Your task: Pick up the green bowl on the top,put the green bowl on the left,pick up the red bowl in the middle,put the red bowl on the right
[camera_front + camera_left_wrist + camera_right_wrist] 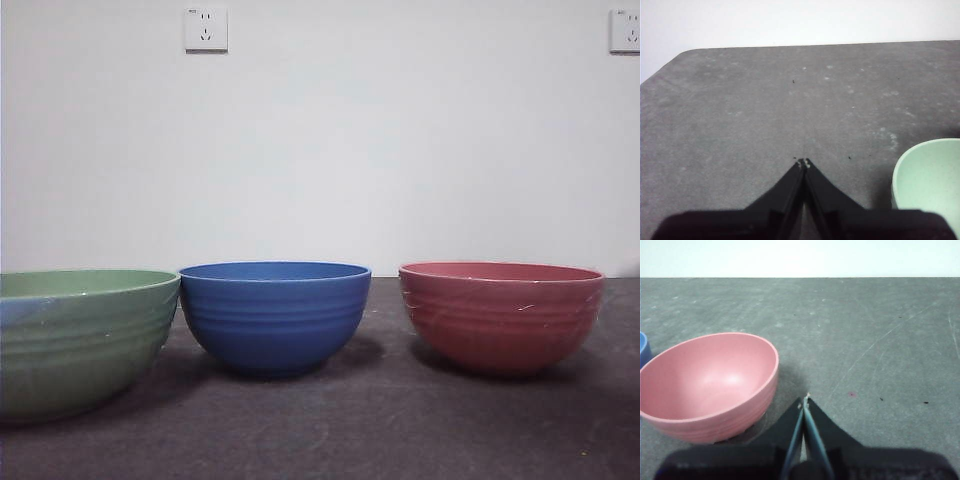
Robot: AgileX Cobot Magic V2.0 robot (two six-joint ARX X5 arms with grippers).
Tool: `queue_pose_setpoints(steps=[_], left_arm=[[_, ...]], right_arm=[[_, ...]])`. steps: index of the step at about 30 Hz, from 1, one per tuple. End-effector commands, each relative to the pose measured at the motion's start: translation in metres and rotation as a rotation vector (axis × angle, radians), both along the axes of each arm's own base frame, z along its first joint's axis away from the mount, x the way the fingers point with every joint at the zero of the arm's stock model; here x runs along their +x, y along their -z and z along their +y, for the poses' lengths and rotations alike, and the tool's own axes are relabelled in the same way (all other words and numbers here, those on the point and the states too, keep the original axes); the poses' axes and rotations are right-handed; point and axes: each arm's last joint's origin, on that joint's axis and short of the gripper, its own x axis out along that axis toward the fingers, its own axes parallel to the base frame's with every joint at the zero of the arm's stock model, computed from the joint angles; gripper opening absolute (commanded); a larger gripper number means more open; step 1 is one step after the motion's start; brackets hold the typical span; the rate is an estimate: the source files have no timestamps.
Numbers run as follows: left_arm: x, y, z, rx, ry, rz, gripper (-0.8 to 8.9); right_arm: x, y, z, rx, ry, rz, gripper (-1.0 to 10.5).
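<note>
- The bench (400,430) is a dark grey surface running back to a white wall (320,150) that carries two outlets, and it bears three ribbed bowls in a row, none stacked.
- The blue bowl (275,315) serves as the landmark in the middle of that row as the front view shows it.
- The green bowl (80,340) stands upright on the bench just to the left of the blue bowl, their rims almost touching in the front view, and it is cut off by the picture's edge.
- The red bowl (500,315) stands upright to the right of the blue bowl with a clear gap between them; nothing holds it.
- The left gripper (804,162) has its jaws pressed together on nothing and hangs over bare bench, with the green bowl's rim (930,180) near it.
- The right gripper (806,399) also has its jaws pressed together and empty, just beside the red bowl (710,385) and not touching it.
- Judging by the layout, both placings look done, so the task appears to be at its end.
- The next move probably calls only for both arms to back away without nudging a bowl.
</note>
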Motion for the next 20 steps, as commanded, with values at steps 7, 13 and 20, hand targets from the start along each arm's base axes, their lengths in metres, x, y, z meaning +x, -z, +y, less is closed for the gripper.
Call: queue_pose_setpoints(steps=[7,13,20], left_arm=[[0.0006,0.005,0.0003,-0.006,-0.005,0.011,-0.04],[0.0006,0.005,0.0003,-0.006,-0.005,0.011,-0.04],[0.0006,0.005,0.0003,-0.006,-0.005,0.011,-0.04]], right_arm=[[0.0006,0.0032,-0.0004,0.006,0.012,0.004,0.0],[0.0025,0.0044,-0.0003,0.008,0.012,-0.033,0.0],[0.0031,0.005,-0.0004,0.009,0.013,-0.04,0.0]])
